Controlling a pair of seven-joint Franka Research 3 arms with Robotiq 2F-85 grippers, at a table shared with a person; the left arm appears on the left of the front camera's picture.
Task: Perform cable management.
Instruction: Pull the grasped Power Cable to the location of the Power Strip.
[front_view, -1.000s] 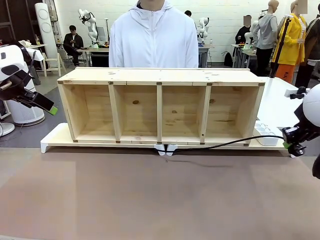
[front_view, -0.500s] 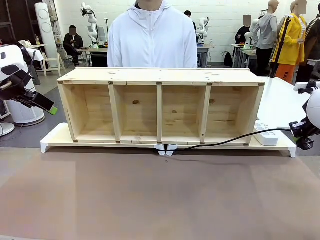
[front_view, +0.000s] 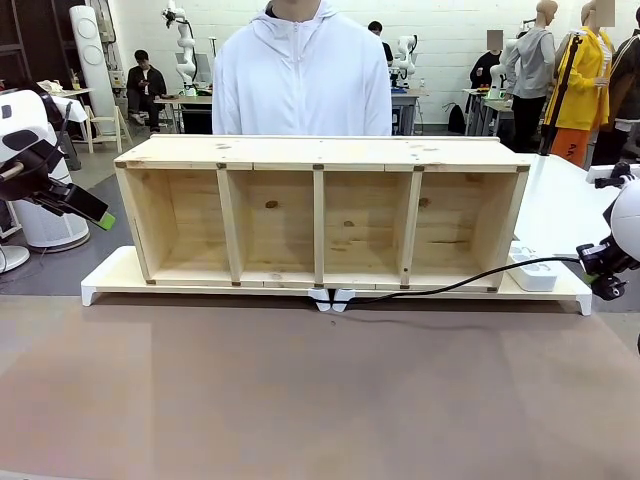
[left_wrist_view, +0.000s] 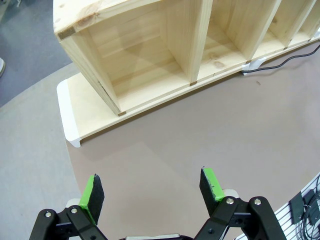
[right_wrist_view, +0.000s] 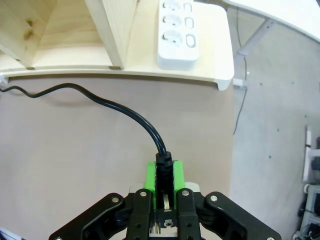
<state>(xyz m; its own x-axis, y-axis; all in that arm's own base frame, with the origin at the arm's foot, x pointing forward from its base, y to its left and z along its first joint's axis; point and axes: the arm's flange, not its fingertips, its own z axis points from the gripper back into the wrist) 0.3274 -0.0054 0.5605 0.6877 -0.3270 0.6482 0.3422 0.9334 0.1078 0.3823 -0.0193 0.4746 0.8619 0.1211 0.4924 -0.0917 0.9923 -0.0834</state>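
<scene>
Pinching the cable (front_view: 470, 283) by its plug end, the right gripper (front_view: 595, 268) hangs just past the right end of the white board (front_view: 108, 276) in the front view. The cable sags leftward from it, seemingly clear of the table (front_view: 300, 400), to a white clip (front_view: 332, 298) at the board's front edge, below the middle of the wooden shelf (front_view: 320, 150). The strip (front_view: 530, 272) lies on the board beside the shelf's right wall. A person (front_view: 305, 75) stands behind the shelf. The left gripper (front_view: 98, 215) waits well apart, off the shelf's left end. Judged from this, the pickup is done, while plugging in and tidy routing are left.

Seen from the left wrist, that gripper's green pads (left_wrist_view: 91, 194) stand spread wide and hold nothing, above bare table in front of the board's left corner. A short stretch of cable shows far off, at the shelf's foot. Open room lies all along the board's front.

From the right wrist, the pads are pressed together on the black plug end, and the cable curves away toward the shelf. The strip's sockets in view are empty, just across the board's front edge. The shelf wall and the board's rounded corner flank the strip. The table's right edge is near, with floor beyond.
</scene>
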